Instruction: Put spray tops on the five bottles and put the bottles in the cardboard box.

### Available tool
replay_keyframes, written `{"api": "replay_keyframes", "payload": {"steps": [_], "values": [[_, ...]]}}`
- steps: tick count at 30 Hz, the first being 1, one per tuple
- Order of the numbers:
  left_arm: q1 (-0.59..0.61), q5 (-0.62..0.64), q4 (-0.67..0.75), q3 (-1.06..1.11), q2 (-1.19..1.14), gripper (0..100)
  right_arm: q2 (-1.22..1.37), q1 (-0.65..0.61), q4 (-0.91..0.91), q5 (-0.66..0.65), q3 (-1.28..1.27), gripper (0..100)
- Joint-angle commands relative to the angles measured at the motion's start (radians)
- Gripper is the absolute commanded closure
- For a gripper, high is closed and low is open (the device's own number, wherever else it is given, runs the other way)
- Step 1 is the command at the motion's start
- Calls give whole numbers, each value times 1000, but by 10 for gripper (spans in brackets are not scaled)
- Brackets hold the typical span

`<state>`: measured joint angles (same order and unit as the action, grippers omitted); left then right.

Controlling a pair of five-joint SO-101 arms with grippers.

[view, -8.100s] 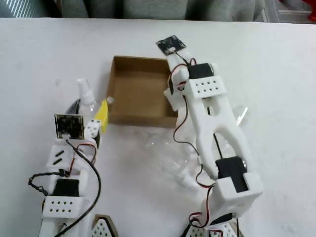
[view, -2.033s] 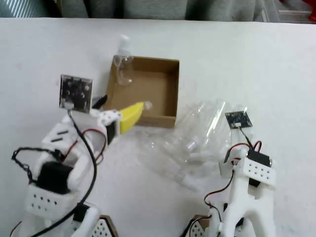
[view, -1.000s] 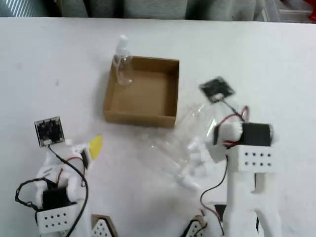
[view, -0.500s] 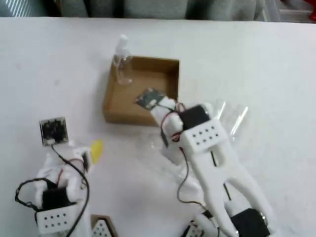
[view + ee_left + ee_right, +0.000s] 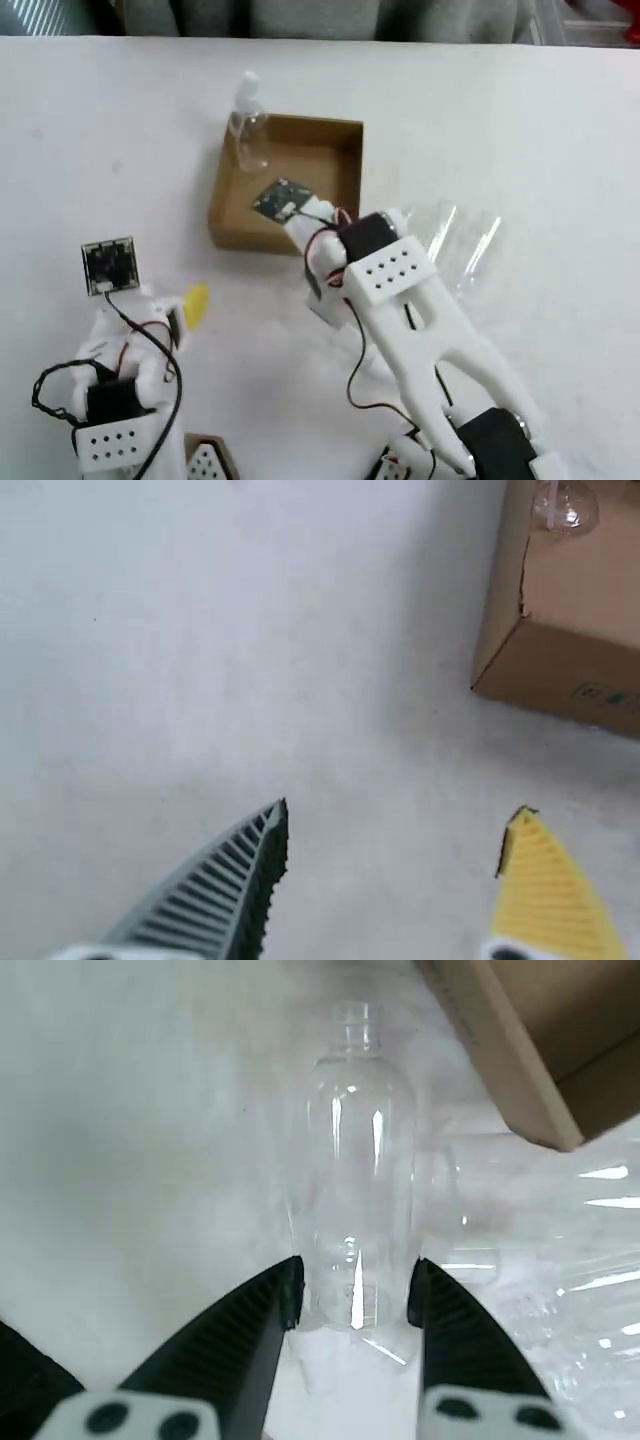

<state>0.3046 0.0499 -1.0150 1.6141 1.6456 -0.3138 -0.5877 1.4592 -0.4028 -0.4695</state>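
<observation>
The cardboard box [image 5: 345, 190] sits mid-table, and one clear bottle with a white spray top [image 5: 247, 115] stands in its far left corner. A clear bottle without a top [image 5: 355, 1170] lies on the table by the box's front corner [image 5: 520, 1080]. My right gripper [image 5: 352, 1272] is open, with its black fingers [image 5: 270, 1310] on either side of that bottle's base. In the high view the right arm [image 5: 390, 275] stretches across the bottle pile toward the box front. Near the table's front left, my left gripper [image 5: 395, 820] hangs open and empty above bare table, its yellow finger [image 5: 195, 300] visible from above.
More clear bottles [image 5: 465, 240] lie in a heap to the right of the box, some under the right arm, and they also appear beside the flanked bottle [image 5: 560, 1260]. The box's near left corner [image 5: 510, 650] is ahead of the left gripper.
The right arm swung from the right side across the bottle pile to the box front, lowering its gripper around a lying bottle. The left arm pulled back from the box, then stayed still.
</observation>
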Motion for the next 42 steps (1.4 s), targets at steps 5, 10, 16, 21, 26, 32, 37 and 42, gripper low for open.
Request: {"api": "replay_keyframes", "payload": {"steps": [5,10,16,21,26,32,37,42], "values": [[-21,-9,-6,-37,8,665,-4,-39,-206,9,-141,826],[-21,-9,-17,-37,8,665,-4,-38,-222,9,-173,738],[-21,-32,-20,-37,8,665,-2,-38,-334,2,-261,737],[-21,-38,-20,-37,8,665,-2,-42,-398,5,-315,737],[-21,-38,-20,-37,8,665,19,-44,-430,6,-345,738],[-21,-38,-20,-37,8,665,208,-45,-426,8,-265,833],[-21,-41,-20,-37,8,665,306,-47,-354,40,-144,983],[-21,-41,-20,-37,8,665,249,-77,-200,215,-14,981]]}}
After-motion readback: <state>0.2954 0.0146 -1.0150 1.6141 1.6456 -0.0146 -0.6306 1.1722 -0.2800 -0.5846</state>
